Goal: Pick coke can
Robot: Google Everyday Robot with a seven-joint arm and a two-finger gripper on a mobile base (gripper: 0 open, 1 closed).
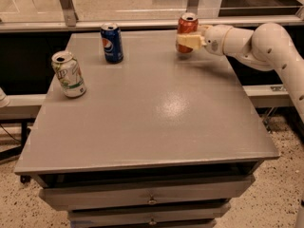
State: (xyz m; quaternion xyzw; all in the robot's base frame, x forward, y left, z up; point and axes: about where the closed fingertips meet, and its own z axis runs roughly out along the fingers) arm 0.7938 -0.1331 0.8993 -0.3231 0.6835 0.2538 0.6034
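The coke can (187,25), red with a silver top, is held upright just above the far edge of the grey table (152,113), right of centre. My gripper (190,42) reaches in from the right on the white arm (256,42) and sits at the can's mid-height. Its cream tip crosses the front of the can and hides the can's middle.
A blue Pepsi can (112,42) stands at the far edge left of the coke can. A white-and-green can (69,73) stands near the left edge. A metal rail (118,23) runs behind the table. Drawers (152,198) are below the table front.
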